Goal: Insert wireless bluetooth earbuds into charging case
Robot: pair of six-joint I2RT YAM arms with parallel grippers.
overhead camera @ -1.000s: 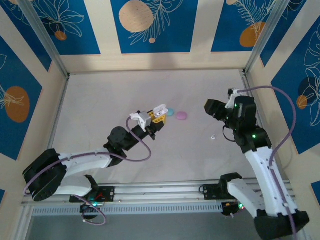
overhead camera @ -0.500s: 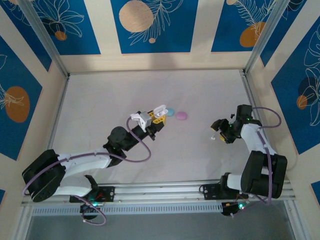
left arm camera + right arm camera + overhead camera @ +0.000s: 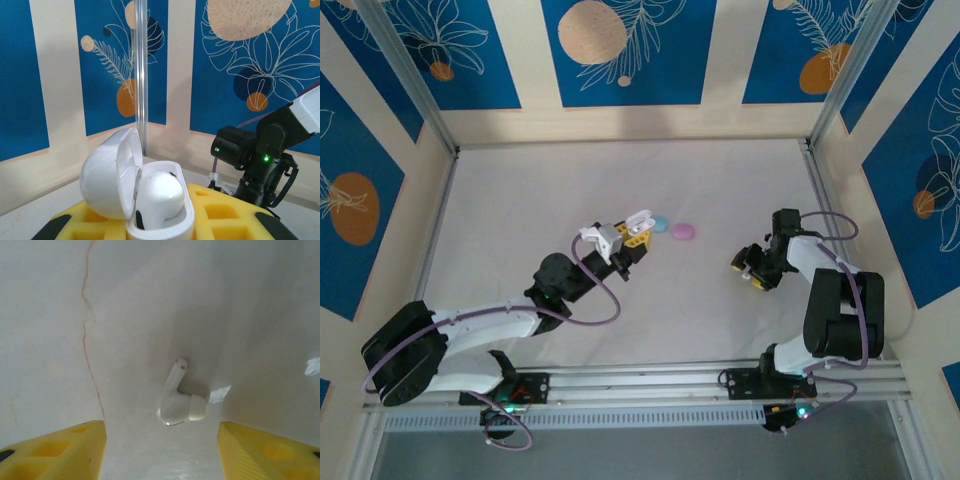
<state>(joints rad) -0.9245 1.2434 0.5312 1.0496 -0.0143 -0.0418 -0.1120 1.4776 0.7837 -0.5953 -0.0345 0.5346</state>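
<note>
My left gripper (image 3: 635,232) is shut on a white charging case (image 3: 162,220), held off the table with its lid (image 3: 105,172) swung open. One white earbud (image 3: 159,192) sits inside the case. In the right wrist view another white earbud (image 3: 181,404) lies on the pale table, its stem pointing away. My right gripper (image 3: 162,460) hangs low over it, open, with one yellow finger (image 3: 60,450) on each side and neither touching it. In the top view the right gripper (image 3: 748,270) sits down at the table on the right.
A pale blue oval case (image 3: 660,223) and a pink oval case (image 3: 682,231) lie on the table just right of the left gripper. Patterned walls and metal posts (image 3: 825,110) close in the table. The right arm (image 3: 260,160) stands across from the held case.
The right arm has folded down from a raised pose, bringing its gripper low to the table over the loose earbud. Its jaws narrowed slightly. The left arm and case stayed still.
</note>
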